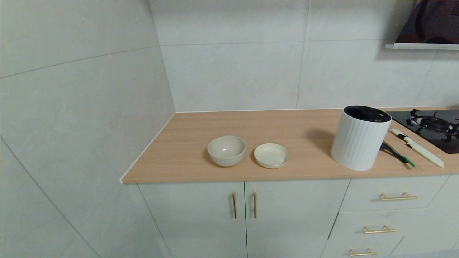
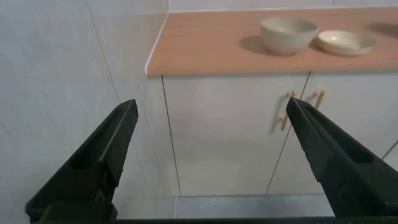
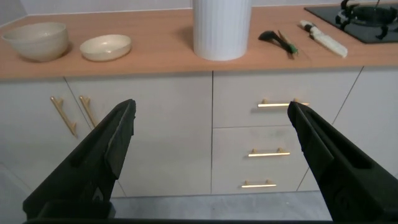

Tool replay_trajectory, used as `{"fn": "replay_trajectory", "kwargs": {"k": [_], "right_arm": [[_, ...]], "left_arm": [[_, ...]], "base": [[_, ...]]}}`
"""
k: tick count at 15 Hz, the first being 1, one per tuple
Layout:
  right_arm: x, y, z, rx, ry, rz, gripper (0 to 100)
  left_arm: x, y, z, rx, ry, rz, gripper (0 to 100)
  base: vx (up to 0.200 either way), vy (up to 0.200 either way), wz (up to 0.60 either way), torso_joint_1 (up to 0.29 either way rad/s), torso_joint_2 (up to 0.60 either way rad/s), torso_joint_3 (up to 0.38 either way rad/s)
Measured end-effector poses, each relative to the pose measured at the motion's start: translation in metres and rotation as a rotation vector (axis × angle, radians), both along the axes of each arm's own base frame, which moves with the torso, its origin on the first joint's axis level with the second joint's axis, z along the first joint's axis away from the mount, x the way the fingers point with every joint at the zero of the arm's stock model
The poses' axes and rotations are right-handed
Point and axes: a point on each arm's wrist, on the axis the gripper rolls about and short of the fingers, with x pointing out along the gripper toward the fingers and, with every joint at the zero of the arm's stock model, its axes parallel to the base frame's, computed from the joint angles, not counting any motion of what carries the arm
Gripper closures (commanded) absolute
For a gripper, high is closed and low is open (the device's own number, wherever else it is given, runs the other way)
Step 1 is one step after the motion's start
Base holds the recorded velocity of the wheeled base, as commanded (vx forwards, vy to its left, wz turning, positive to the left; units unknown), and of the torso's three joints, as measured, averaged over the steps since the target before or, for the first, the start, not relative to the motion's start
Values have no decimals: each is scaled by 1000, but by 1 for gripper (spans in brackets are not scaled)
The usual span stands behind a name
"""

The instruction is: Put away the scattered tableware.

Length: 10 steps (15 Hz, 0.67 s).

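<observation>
Since every piece lies out on the wooden counter (image 1: 272, 125), we judge the task to be at its very start: nothing is stowed and all of it is left to do. Our left gripper (image 2: 211, 155) and right gripper (image 3: 211, 155) both hang above counter height, out in front of the cabinet doors (image 1: 244, 215) and drawers (image 1: 394, 197). Each has its jaws spread wide and holds nothing.

The bowl (image 1: 226, 150) sits near the front edge, left of centre. The shallow dish (image 1: 271, 155) is just to its right, close but apart. Well to the right stands the white holder (image 1: 359, 138). Between it and the stove (image 1: 435, 125) lie a knife (image 1: 417, 147) and a dark utensil (image 1: 396, 153) with a green tip. We cannot tell whether the utensil touches the holder's base.

The bowl and dish look to us like smooth cream ceramic with a soft sheen. Both are round, the bowl deep with a curved wall, the dish low and wide. The holder is a tall cylinder with fine vertical ribs and a black slotted top, probably plastic. The knife is long, slim and pale. The counter is flat with a wood-grain finish, and the cabinet fronts are plain with thin brass-coloured bar handles.
</observation>
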Motion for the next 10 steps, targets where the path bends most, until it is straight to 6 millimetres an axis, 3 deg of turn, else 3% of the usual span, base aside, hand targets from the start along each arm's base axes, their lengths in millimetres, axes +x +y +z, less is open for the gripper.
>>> {"fn": "replay_trajectory", "kwargs": {"k": [10], "right_arm": [[0, 0, 0, 0, 0, -1, 0]], "left_arm": [[0, 0, 0, 0, 1, 0, 0]], "base": [[0, 0, 0, -239, 535, 292]]}}
